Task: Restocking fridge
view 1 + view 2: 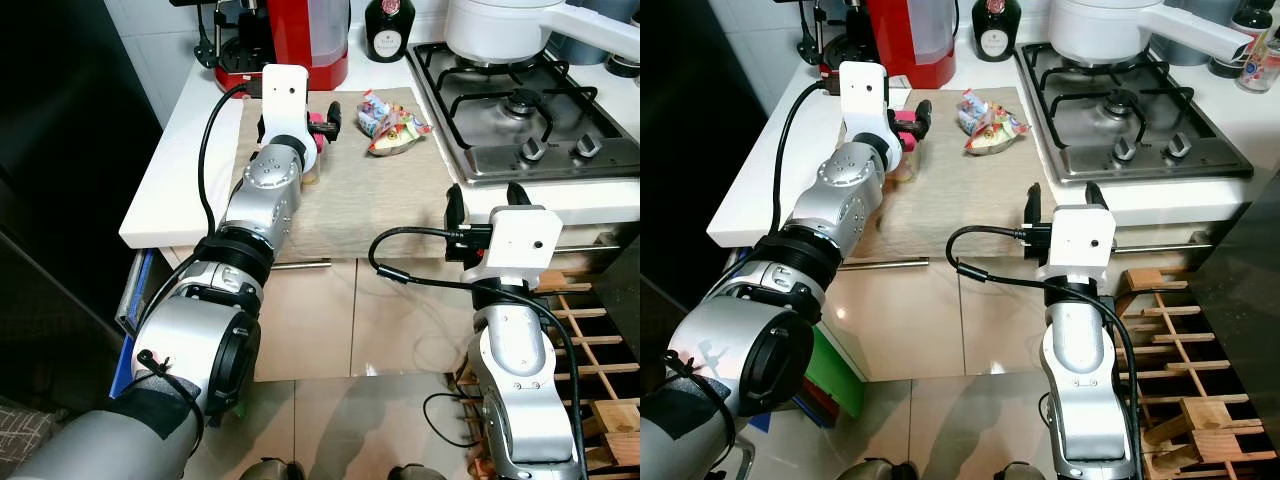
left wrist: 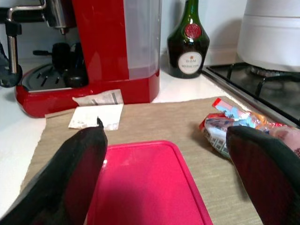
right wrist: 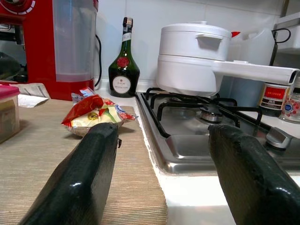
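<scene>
A clear box with a pink lid stands on the beige mat near the red coffee machine. My left gripper is over it, open, with one black finger on each side of the lid and a finger showing beside the box. A colourful snack packet lies on the mat to the right of the box. My right gripper stands open at the counter's front edge by the hob, holding nothing, and its wrist view faces the packet.
A red coffee machine, a dark bottle and a white pot on the gas hob line the back. A paper slip lies on the mat. A wooden rack is low right; a dark surface rises at left.
</scene>
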